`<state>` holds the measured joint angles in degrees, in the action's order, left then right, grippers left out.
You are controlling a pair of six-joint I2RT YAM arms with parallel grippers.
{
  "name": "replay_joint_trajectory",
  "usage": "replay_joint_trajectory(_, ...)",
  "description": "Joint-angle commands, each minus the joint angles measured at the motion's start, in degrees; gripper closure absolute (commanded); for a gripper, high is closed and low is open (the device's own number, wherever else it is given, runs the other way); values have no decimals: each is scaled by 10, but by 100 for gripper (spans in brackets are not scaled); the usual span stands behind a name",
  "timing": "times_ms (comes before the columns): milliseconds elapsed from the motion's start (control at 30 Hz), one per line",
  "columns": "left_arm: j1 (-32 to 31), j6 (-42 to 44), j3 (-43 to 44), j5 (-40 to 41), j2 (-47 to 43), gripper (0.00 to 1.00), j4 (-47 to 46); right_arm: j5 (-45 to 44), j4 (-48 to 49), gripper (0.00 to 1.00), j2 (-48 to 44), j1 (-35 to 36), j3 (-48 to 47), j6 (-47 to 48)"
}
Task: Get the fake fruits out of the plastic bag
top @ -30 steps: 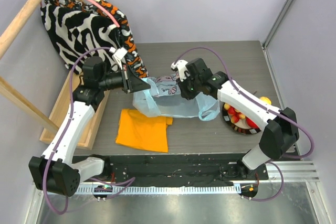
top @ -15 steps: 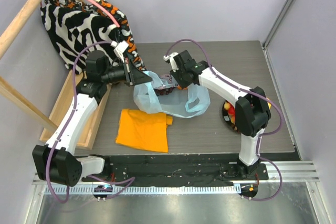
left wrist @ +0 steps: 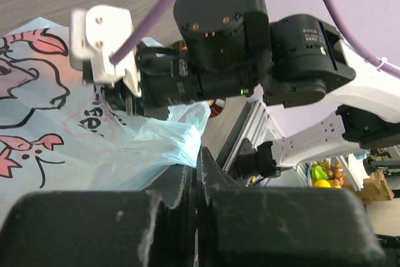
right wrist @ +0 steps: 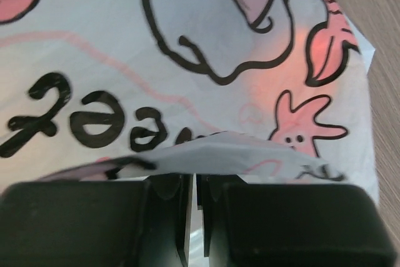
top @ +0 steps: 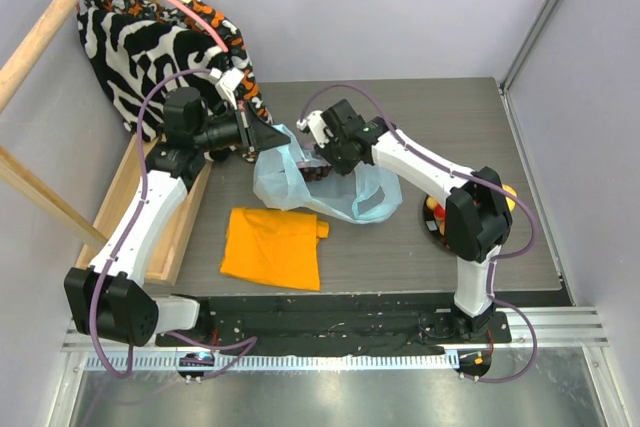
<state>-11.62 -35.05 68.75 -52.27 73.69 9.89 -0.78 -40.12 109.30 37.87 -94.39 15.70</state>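
The pale blue plastic bag point(top: 340, 192) with its pink cartoon print lies bunched at the table's middle. My left gripper point(top: 270, 138) is shut on the bag's left edge, and the left wrist view shows its jaws point(left wrist: 199, 154) pinching blue plastic point(left wrist: 150, 148). My right gripper point(top: 322, 154) is shut on a fold of the printed side of the bag point(right wrist: 187, 60), with the fold running across its fingertips point(right wrist: 194, 179). A dark purple shape point(top: 316, 170) shows through the bag below the right gripper. Other fake fruits point(top: 438, 215) lie in a dish at the right, partly hidden by the right arm.
An orange folded cloth point(top: 272, 245) lies in front of the bag. A zebra-striped cloth point(top: 150, 42) hangs over a wooden frame at the back left. A wooden tray point(top: 125, 197) runs along the left edge. A yellow fruit point(top: 508, 191) sits behind the right arm's elbow.
The right gripper has moved left and away from the bases with the bag's fold. The bag has stayed in about the same place. The left gripper has lifted slightly toward the back.
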Motion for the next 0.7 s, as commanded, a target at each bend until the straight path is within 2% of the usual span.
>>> replay_joint_trajectory(0, -2, 8, 35, 1, 5, 100, -20, -28, -8, 87, 13, 2, -9, 26)
replay_joint_trajectory(100, -2, 6, 35, -7, 7, 100, -21, -55, 6, 85, 28, 2, -19, 41)
replay_joint_trajectory(200, -2, 6, 31, -13, 5, 100, -21, -96, 28, 74, 48, 2, -25, 61)
replay_joint_trajectory(233, -2, 6, 30, -15, 5, 100, -21, -115, 30, 67, 58, 1, -32, 65)
replay_joint_trajectory(267, -2, 5, 27, -18, 5, 100, -21, -122, 33, 54, 64, 1, -35, 71)
replay_joint_trajectory(367, -2, 6, 26, -23, 6, 100, -21, -142, 41, 37, 79, 2, -49, 81)
replay_joint_trajectory(467, -3, 5, 24, -25, 7, 100, -21, -151, 41, 32, 92, 1, -60, 92)
replay_joint_trajectory(667, -12, 2, 11, -29, 3, 100, -22, -139, 45, 32, 104, 2, -69, 116)
